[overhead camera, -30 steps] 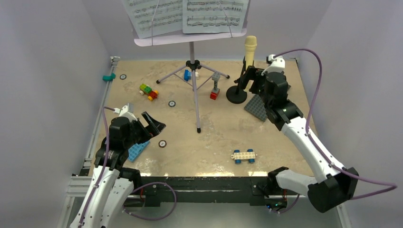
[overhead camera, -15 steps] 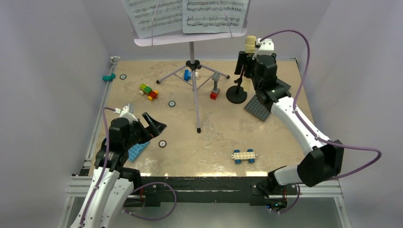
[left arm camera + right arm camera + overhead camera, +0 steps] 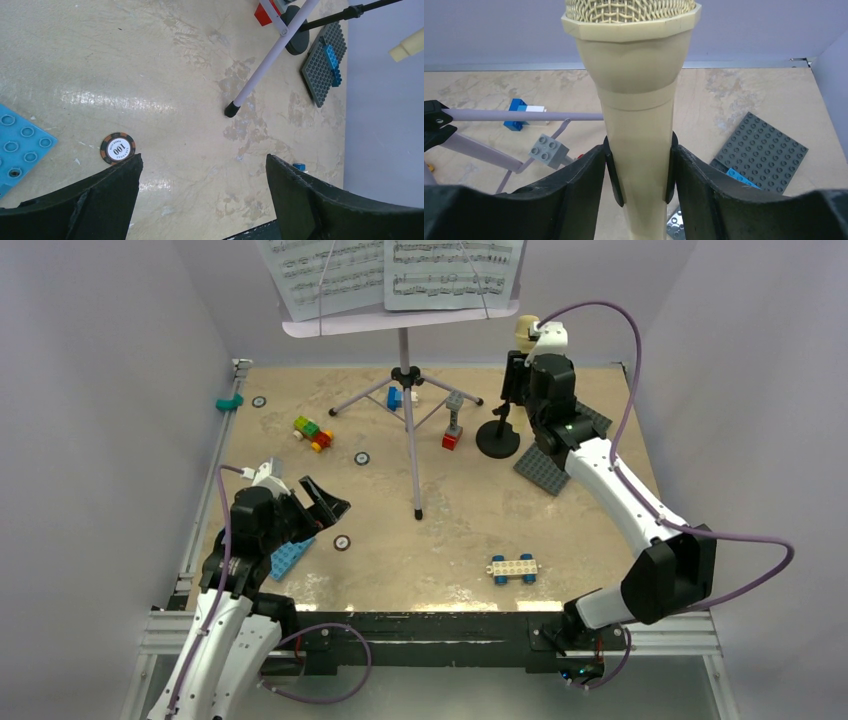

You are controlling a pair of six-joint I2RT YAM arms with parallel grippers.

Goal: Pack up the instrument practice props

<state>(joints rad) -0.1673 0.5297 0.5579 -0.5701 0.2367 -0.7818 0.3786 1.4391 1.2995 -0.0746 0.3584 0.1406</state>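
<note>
Pads (image 3: 614,172) of right gripper (image 3: 639,170) press both sides of cream-yellow plastic toy microphone (image 3: 636,75), clamped on its tapered body below the mesh head. Mic stands upright in black round-base mic stand (image 3: 497,440) at far right of tan table (image 3: 450,530), just beside dark grey studded baseplate (image 3: 545,470). Near-left, left gripper (image 3: 202,185) hangs over the table, fingers wide apart, holding nothing.

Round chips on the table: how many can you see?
3: a far chip at the back left, a middle chip nearer the centre, a near chip at the front left. More may be hidden.
</note>
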